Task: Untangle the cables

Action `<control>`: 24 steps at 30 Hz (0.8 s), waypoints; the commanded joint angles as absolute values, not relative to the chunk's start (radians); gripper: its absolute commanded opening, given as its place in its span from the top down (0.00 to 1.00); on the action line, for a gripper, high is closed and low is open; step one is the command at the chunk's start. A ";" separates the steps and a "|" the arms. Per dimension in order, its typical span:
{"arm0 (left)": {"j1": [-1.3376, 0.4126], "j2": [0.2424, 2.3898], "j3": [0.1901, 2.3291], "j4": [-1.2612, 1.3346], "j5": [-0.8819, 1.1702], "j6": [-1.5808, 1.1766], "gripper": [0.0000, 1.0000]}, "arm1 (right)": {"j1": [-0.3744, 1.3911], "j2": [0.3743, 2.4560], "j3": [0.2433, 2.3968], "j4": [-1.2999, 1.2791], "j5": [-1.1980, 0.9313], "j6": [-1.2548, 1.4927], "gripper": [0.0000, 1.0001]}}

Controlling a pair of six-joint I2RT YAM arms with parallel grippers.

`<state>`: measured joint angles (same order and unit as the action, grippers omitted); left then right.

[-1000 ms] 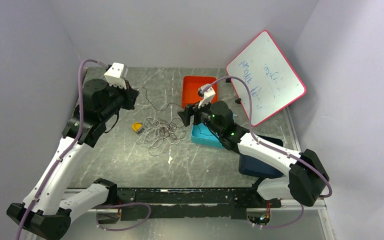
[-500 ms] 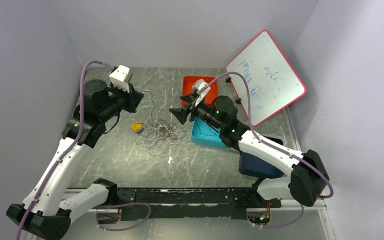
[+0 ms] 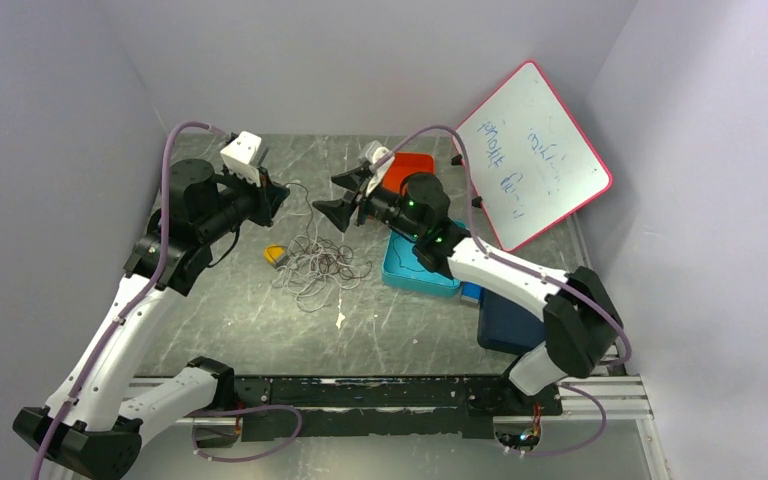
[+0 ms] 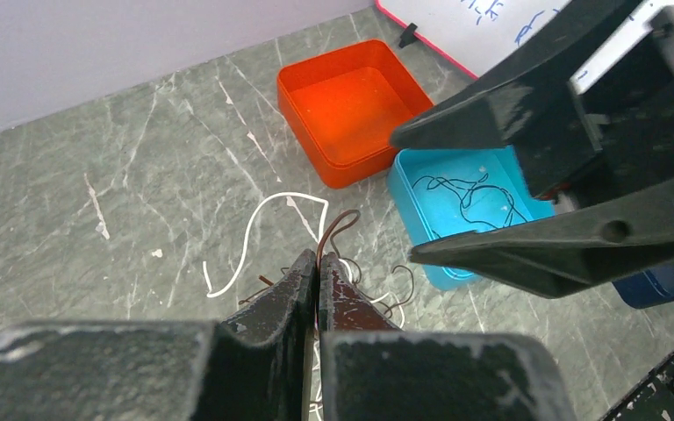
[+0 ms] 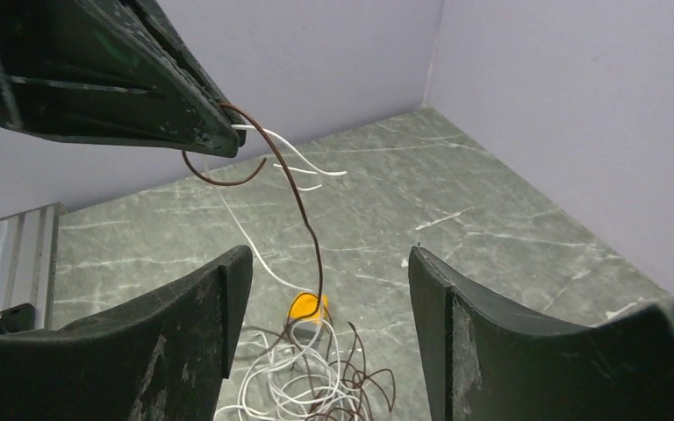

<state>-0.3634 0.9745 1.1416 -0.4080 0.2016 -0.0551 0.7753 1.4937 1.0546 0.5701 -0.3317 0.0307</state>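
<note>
A tangle of thin white and brown cables (image 3: pixel 315 268) lies on the marbled table, beside a small yellow piece (image 3: pixel 275 254). My left gripper (image 3: pixel 278 195) is held above the table, shut on a white cable and a brown cable (image 4: pixel 326 235) whose end curls out past the tips. That strand (image 5: pixel 303 206) hangs from the left gripper (image 5: pixel 215 132) down into the pile (image 5: pixel 316 390). My right gripper (image 3: pixel 345 196) faces the left one, open, and the hanging strand is just beyond its fingertips. A white cable (image 4: pixel 250 232) loops on the table.
An orange bin (image 3: pixel 415 168) stands at the back. A teal tray (image 3: pixel 405 275) right of the pile holds a dark cable (image 4: pixel 469 195). A dark blue bin (image 3: pixel 508 328) sits near the right arm. A whiteboard (image 3: pixel 530 150) leans at the back right corner.
My right gripper has swung left and up, from beside the teal tray to face the left gripper, its jaws narrowing slightly. The left gripper shifted a little right with the brown and white cables.
</note>
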 commanded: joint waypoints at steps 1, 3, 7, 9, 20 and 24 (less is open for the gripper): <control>-0.354 0.973 1.142 -0.370 0.249 -0.050 0.93 | 0.774 1.569 1.108 0.655 -0.383 0.070 0.32; -0.354 0.973 1.136 -0.363 0.247 -0.055 0.93 | 0.773 1.608 1.128 0.669 -0.400 0.083 0.32; -0.354 0.975 1.136 -0.362 0.245 -0.058 0.93 | 0.773 1.686 1.169 0.703 -0.425 0.114 0.34; -0.354 0.976 1.136 -0.363 0.243 -0.060 0.93 | 0.773 1.720 1.189 0.715 -0.432 0.120 0.36; -0.354 0.920 1.107 -0.374 0.148 -0.089 0.93 | 0.746 1.821 1.281 0.656 -0.419 0.181 0.80; -0.354 0.887 1.075 -0.379 0.024 -0.131 0.93 | 0.732 1.804 1.298 0.590 -0.440 0.191 1.00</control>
